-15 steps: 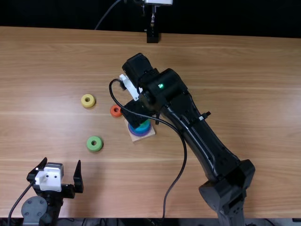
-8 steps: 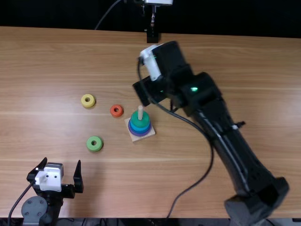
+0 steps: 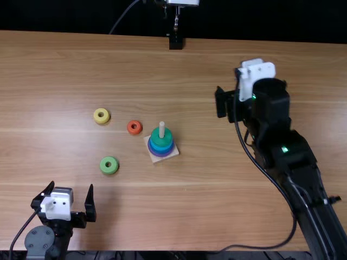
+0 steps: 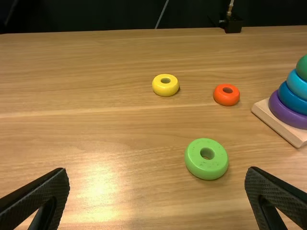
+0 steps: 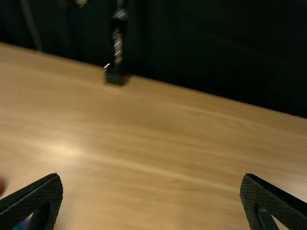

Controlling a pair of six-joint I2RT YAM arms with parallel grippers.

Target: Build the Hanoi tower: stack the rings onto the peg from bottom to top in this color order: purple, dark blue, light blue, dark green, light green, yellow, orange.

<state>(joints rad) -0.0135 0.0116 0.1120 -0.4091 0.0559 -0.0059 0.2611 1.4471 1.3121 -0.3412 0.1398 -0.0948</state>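
Note:
The peg [image 3: 161,129] rises from a square wooden base [image 3: 172,154], carrying purple [image 3: 161,155], dark blue, light blue [image 3: 161,147] and dark green [image 3: 161,138] rings, bottom to top. Loose on the table left of it lie the orange ring [image 3: 134,127], the yellow ring [image 3: 101,116] and the light green ring [image 3: 109,165]. My left gripper [image 3: 71,187] stands open at the near left, nearer the table's front edge than the light green ring. My right gripper [image 3: 223,103] is right of the stack and beyond it, open and holding nothing. The wrist views show left gripper [image 4: 157,173] and right gripper [image 5: 152,176].
A black stand [image 3: 175,41] is at the table's far edge. The right arm [image 3: 293,157] reaches up from the near right, with its cable [image 3: 287,197] hanging in a loop beside it over the table [image 3: 190,211].
The right gripper has moved from over the stack away to the right, bringing the stack's rings and peg into sight. The left arm and the loose rings have stayed put.

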